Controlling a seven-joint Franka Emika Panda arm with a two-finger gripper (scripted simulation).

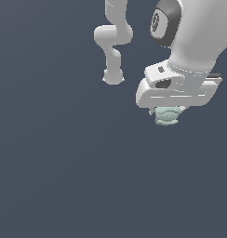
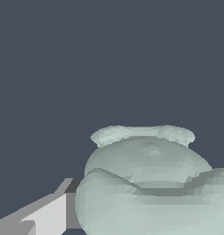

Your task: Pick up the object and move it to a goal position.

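**Mint blob under the white gripper**

Exterior view: on the exterior view's right, white gripper (image 1: 167, 111) pointing down, closed on the pale mint object (image 1: 167, 116), which sticks out just below the hand. Plain dark blue-grey background. No label or writing readable.

Wrist view: ridged object (image 2: 148, 183) very near, one grey-white finger (image 2: 45, 215) touching beside it.

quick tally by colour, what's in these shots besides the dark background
pale mint-green: 1, the lumpy ridged object directly under the gripper
white: 1, the Panda arm with its gripper
total: 2
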